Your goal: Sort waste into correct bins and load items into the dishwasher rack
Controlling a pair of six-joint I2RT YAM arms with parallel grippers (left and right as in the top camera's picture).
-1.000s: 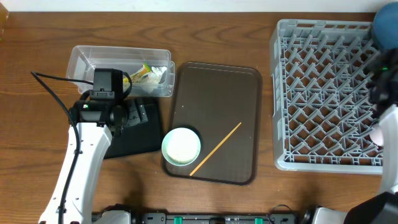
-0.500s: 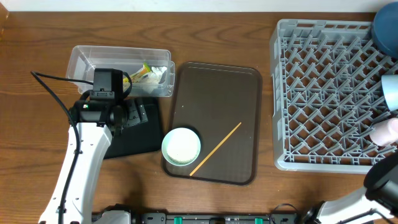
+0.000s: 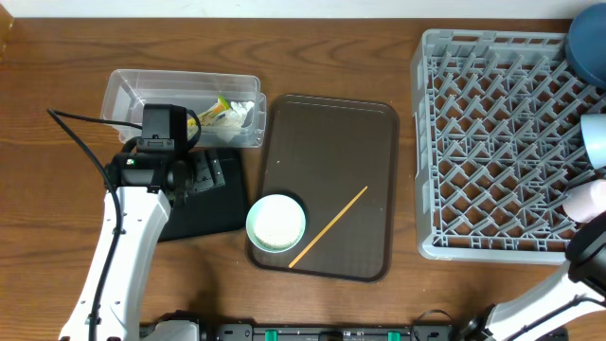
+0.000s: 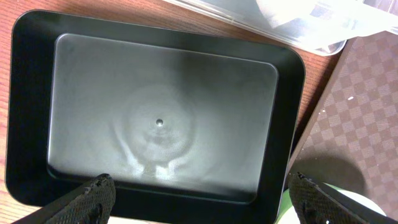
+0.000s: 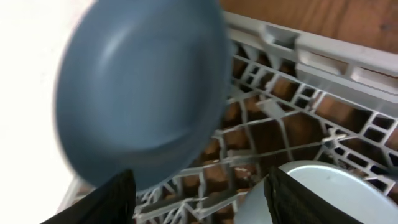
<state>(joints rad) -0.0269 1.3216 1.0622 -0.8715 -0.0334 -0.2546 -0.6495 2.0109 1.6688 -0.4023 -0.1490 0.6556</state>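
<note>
My left gripper (image 4: pixel 202 200) hangs open over the shallow black bin (image 4: pixel 161 112), whose floor is bare. Behind it the clear tub (image 3: pixel 128 95) holds the orange and yellow-green wrapper (image 3: pixel 216 112). On the brown tray lie the pale mint bowl (image 3: pixel 276 223) and the thin wooden stick (image 3: pixel 329 226). In the grey dishwasher rack (image 3: pixel 492 152) stand the dark blue plate (image 5: pixel 143 93), the light blue bowl (image 5: pixel 329 193) and the pinkish cup (image 3: pixel 587 201). My right gripper (image 5: pixel 199 200) is open above the rack floor between plate and bowl, holding nothing.
The large brown tray (image 3: pixel 331 142) fills the middle of the wooden table. The left arm (image 3: pixel 123 246) reaches in from the front left, its cable looping to the left. Part of the right arm (image 3: pixel 587 251) shows at the rack's near right corner.
The right arm has pulled back off the rack's right side toward the front right corner, uncovering the light blue bowl and the cup. Its jaws have spread wider. The left arm has not moved.
</note>
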